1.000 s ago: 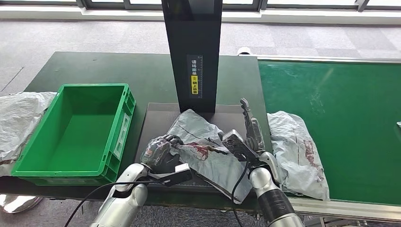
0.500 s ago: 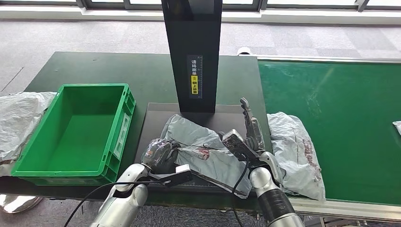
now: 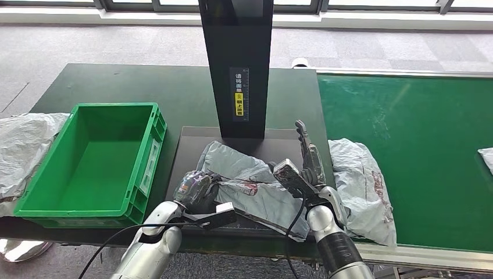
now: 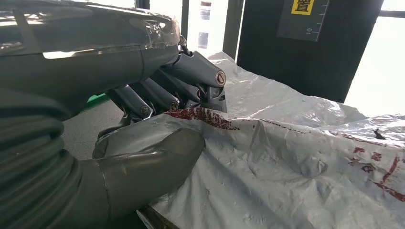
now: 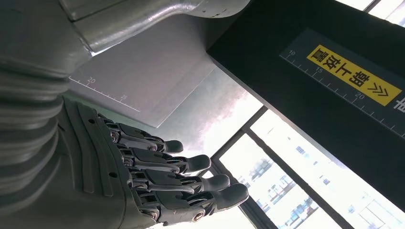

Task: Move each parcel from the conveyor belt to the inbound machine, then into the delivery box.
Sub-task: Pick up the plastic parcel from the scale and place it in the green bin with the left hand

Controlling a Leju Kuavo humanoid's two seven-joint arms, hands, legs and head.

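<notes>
Left of my left hand point(image 3: 196, 187) I see the green delivery box point(image 3: 93, 165), nothing in it. That hand's fingers point(image 4: 143, 98) and thumb pinch the grey parcel point(image 3: 250, 183) on the inbound machine point(image 3: 192, 142); its printing is red. My right hand point(image 3: 308, 160) is open, fingers straight, with another parcel point(image 3: 366, 186) just right of it.

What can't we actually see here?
- Parcel near edge, head view: hidden behind both forearms.
- Left hand hold, head view: unclear; left wrist view shows thumb and fingers pinching the film.
- Far-right parcel: cut off by frame edge.
- Scanner top: cut off.
</notes>
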